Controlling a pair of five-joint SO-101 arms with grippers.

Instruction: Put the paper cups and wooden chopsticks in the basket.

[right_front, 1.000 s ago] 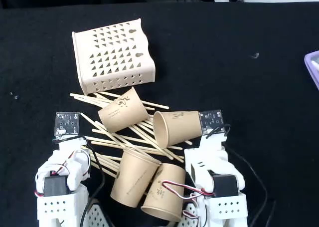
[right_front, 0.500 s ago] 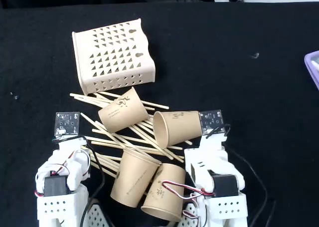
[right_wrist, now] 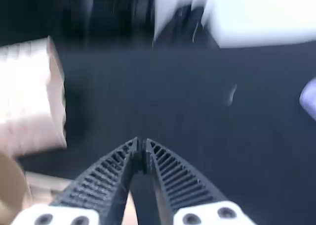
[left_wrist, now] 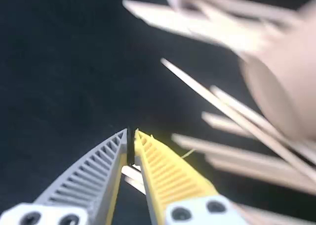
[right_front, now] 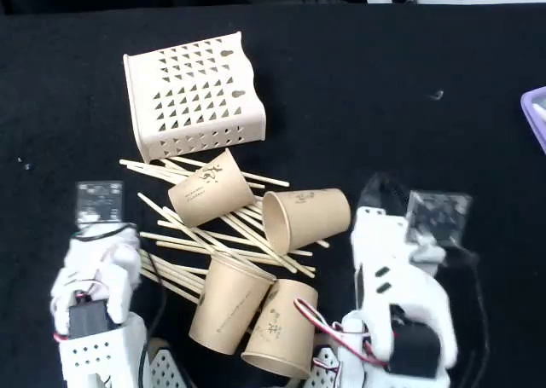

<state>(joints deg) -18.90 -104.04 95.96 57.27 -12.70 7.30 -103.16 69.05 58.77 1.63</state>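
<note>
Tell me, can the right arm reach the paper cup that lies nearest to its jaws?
Probably yes. The paper cup lies close beside the right arm, with nothing between them. Its jaws are shut and point past the cup, so it must turn and open first.

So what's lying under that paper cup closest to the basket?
Wooden chopsticks: several stick out on both sides of the cup, lying on the black table. The cup covers their middles, so how many pass beneath it cannot be counted.
</note>
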